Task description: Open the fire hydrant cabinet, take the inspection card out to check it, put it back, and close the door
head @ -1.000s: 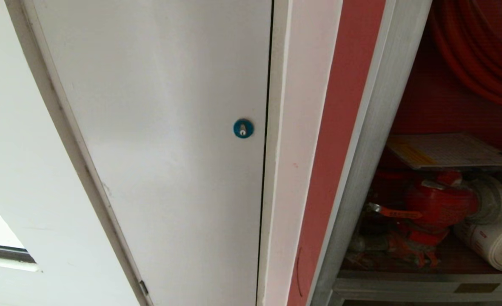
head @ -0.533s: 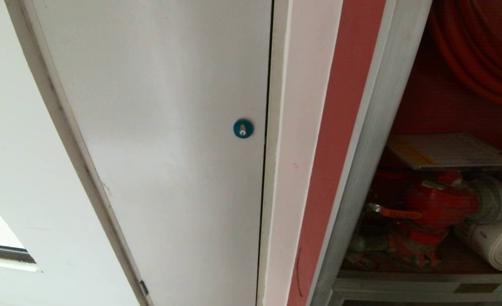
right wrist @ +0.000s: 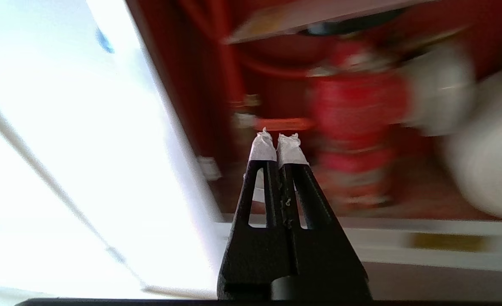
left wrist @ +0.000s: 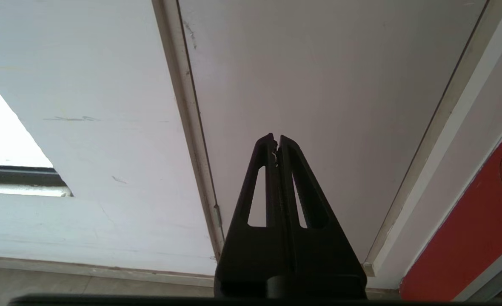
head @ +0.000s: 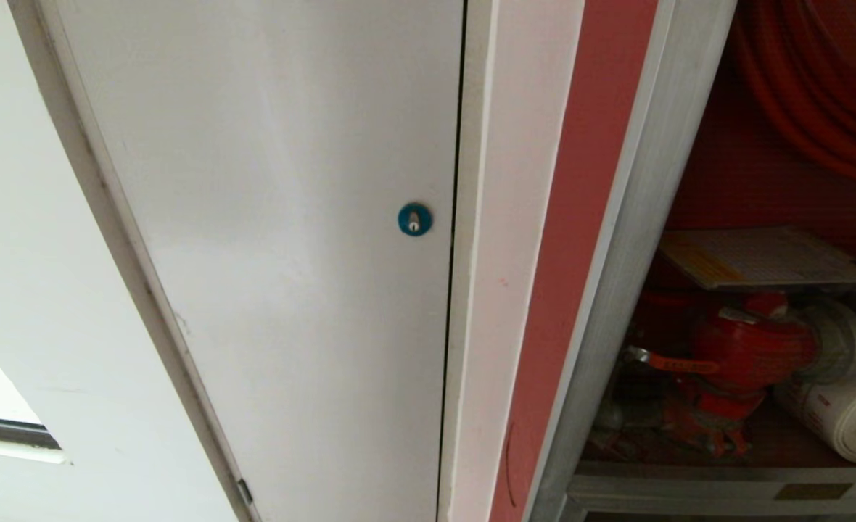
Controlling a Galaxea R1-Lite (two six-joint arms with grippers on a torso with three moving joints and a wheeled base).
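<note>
Red-lined fire hydrant cabinet [head: 620, 217] open, inspection card [head: 765, 257] flat above valve [head: 743, 348], right gripper [right wrist: 276, 140] closed, empty, left gripper [left wrist: 275, 138] closed, empty.

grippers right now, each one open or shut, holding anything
left tool: shut, empty, facing the white panel.
right tool: shut, empty, facing the open cabinet.

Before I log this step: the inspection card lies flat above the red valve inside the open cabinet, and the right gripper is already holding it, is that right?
Not quite. The inspection card does lie above the red valve, but the right gripper is shut on nothing, short of the cabinet; the right wrist view shows this.
</note>
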